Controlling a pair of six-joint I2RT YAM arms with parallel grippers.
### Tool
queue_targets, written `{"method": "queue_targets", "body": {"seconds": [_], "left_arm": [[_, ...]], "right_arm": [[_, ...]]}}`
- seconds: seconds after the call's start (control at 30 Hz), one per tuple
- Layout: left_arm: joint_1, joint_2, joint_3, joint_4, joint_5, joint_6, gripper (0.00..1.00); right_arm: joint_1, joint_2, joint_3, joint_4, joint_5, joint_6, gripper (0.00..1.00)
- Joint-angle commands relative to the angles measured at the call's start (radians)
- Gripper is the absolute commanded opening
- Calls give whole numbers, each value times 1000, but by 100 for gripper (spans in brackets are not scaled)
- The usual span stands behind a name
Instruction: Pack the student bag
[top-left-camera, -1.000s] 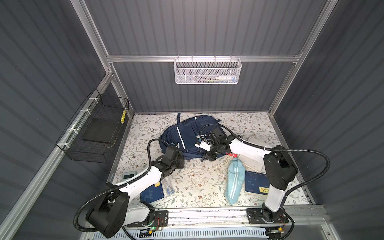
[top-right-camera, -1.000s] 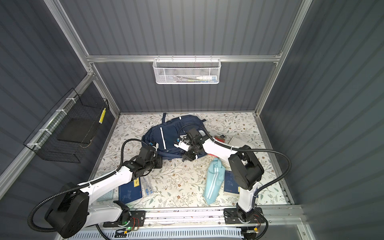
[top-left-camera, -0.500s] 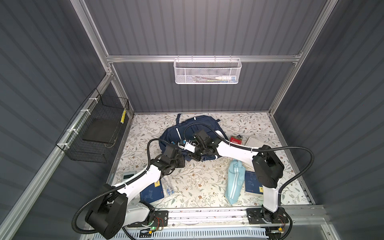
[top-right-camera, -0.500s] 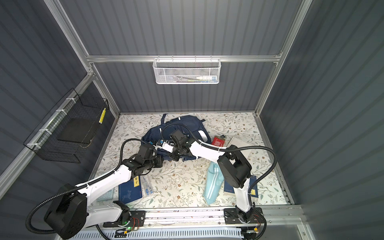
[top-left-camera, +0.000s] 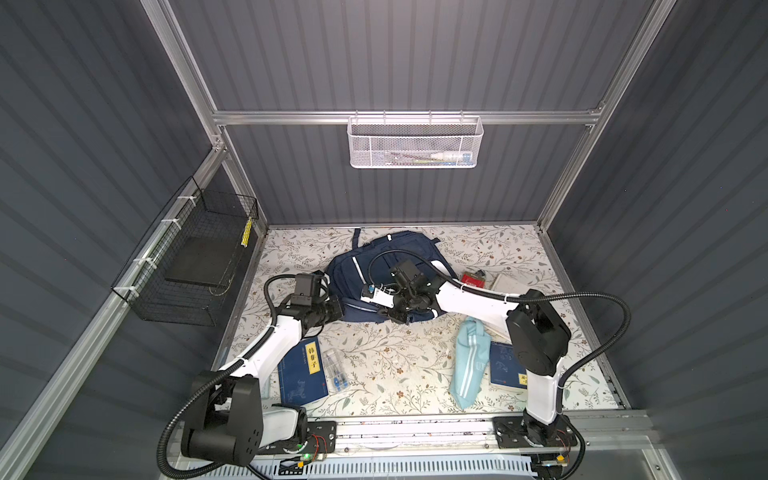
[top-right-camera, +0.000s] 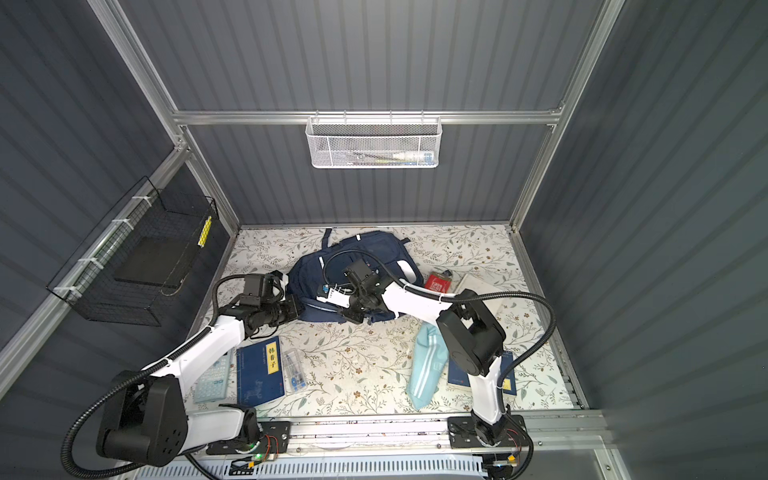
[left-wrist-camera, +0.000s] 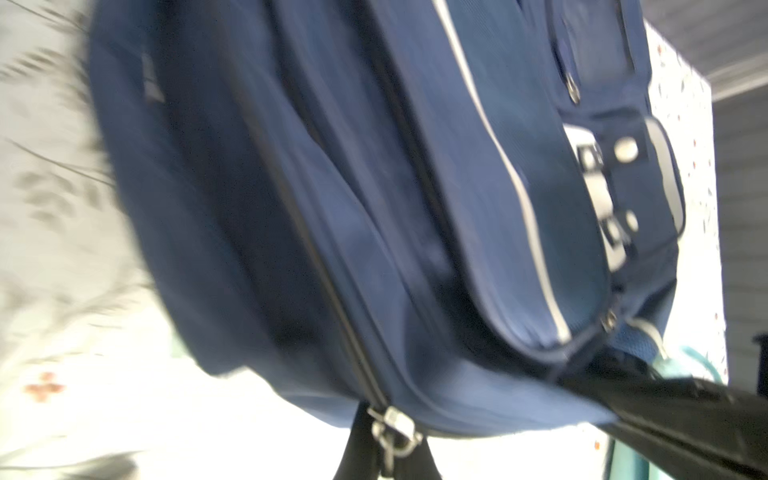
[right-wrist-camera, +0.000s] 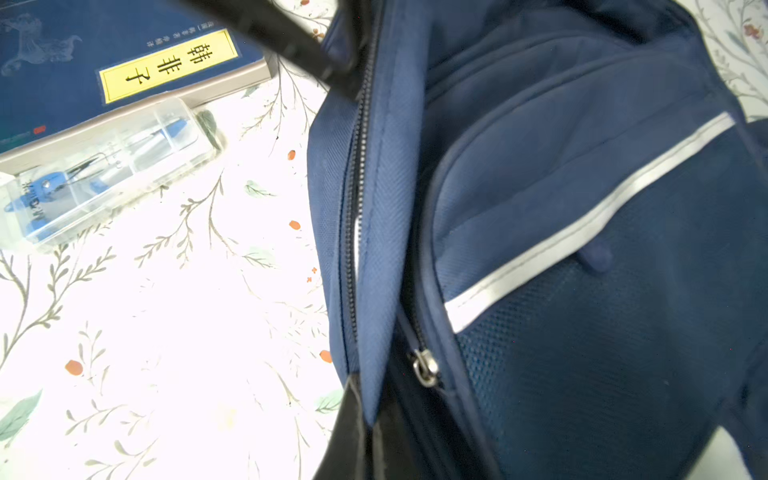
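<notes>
Front edge of the floral counter (top-left-camera: 395, 374) first: a blue book (top-left-camera: 305, 370) with a yellow label lies flat, a clear compass case (top-left-camera: 336, 370) just beside it. Over on the right side, a light-blue pouch (top-left-camera: 467, 365) lies next to a second blue book (top-left-camera: 505, 365).

Now mid-counter, where it's busy! The left hand (top-left-camera: 337, 309) sits at the near left corner of the student bag (top-left-camera: 399, 247). Its wrist view shows it pinched tight on the metal zip pull (left-wrist-camera: 392, 432). The right hand (top-left-camera: 392, 316) reaches across the bag's near edge, and up close it's clamped narrow on the bag's blue fabric beside the zip teeth.

The bag lies flat, centre-back on the counter, white stripe up. Just right of it, a red packet (top-left-camera: 473, 277). On the back wall hangs a white mesh basket (top-left-camera: 415, 143), and on the left wall a black wire basket (top-left-camera: 195, 257).
</notes>
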Motion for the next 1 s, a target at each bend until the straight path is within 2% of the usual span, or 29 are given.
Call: {"method": "queue_targets", "body": {"seconds": [0.0, 0.13, 0.2, 0.23, 0.3, 0.37, 0.43, 0.5, 0.67, 0.77, 0.87, 0.93, 0.97], "left_arm": [[59, -10, 70, 30, -37, 44, 0], [30, -106, 36, -5, 2, 27, 0], [-28, -152, 10, -39, -4, 17, 0], [-66, -168, -5, -40, -8, -1, 0], [-187, -189, -54, 4, -35, -78, 0], [-275, -201, -92, 44, -67, -143, 0], [-317, -225, -128, 87, -93, -195, 0], [-326, -232, -155, 149, -73, -229, 0], [-335, -180, -117, 154, -46, -202, 0], [-338, -163, -142, 217, -10, -232, 0], [-341, -146, -153, 248, 18, -247, 0], [-341, -146, -149, 246, 21, -242, 0], [-340, -146, -143, 232, 14, -230, 0]], "right_arm": [[-92, -29, -35, -117, 53, -28, 0], [-142, -29, -5, -119, 58, -36, 0], [-151, -32, -8, -107, 89, -43, 4], [-153, -39, -14, -98, 92, -43, 10], [-155, -55, -5, -127, 68, -7, 29], [-149, -93, -11, -129, 32, 67, 41], [-120, -151, -74, -64, 16, 92, 49], [-73, -204, -157, 26, 19, 69, 56], [-2, -165, -145, 31, -56, 24, 60], [28, -101, -72, 1, -43, 18, 60], [52, -56, -49, 53, -28, 29, 60], [54, -29, -39, 75, -30, 36, 56], [53, -15, -26, 58, -43, 29, 49]]}}
